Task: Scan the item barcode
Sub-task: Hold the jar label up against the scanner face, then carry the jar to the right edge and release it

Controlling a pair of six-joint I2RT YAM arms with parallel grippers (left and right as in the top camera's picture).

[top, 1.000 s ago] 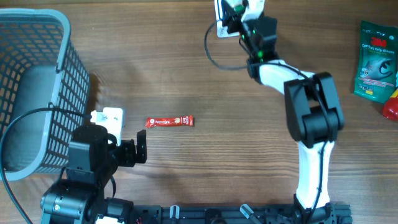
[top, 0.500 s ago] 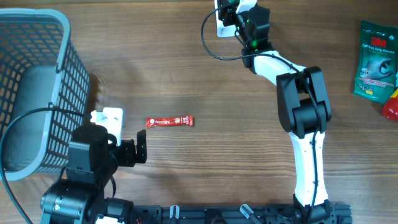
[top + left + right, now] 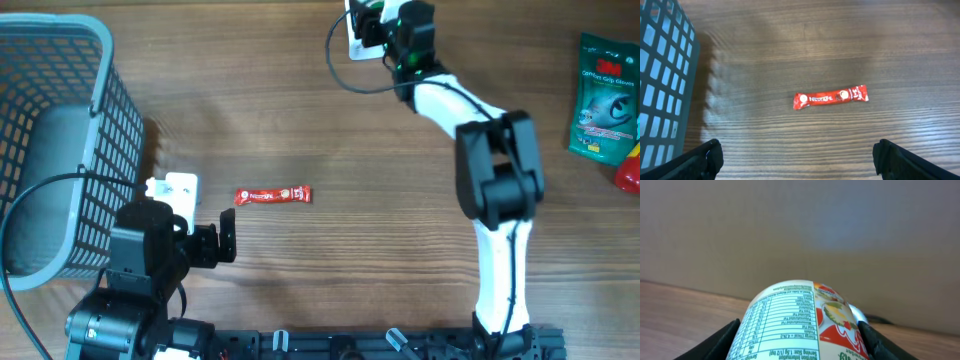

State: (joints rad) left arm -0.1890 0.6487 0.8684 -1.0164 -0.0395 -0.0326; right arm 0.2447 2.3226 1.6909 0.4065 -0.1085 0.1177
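Note:
My right gripper (image 3: 800, 342) is shut on a round container (image 3: 805, 320) with a white nutrition label and a red and green front; it fills the space between both fingers. In the overhead view that gripper (image 3: 390, 20) is at the table's far edge, and only a little of the container (image 3: 375, 10) shows beside a small white device (image 3: 352, 45). My left gripper (image 3: 797, 155) hangs wide open over bare wood, empty, with a red sachet (image 3: 831, 96) lying flat ahead of it. Seen from overhead, the left gripper (image 3: 224, 240) is near the front left.
A grey mesh basket (image 3: 110, 120) stands at the left, its wall (image 3: 660, 75) close to my left gripper. The red sachet (image 3: 272, 196) lies mid-table. A green packet (image 3: 603, 95) and a red object (image 3: 630, 172) sit at the right edge.
The right arm has shifted slightly at the far edge, its wrist nudging further back and its elbow swinging a little. The left arm and the sachet have not moved.

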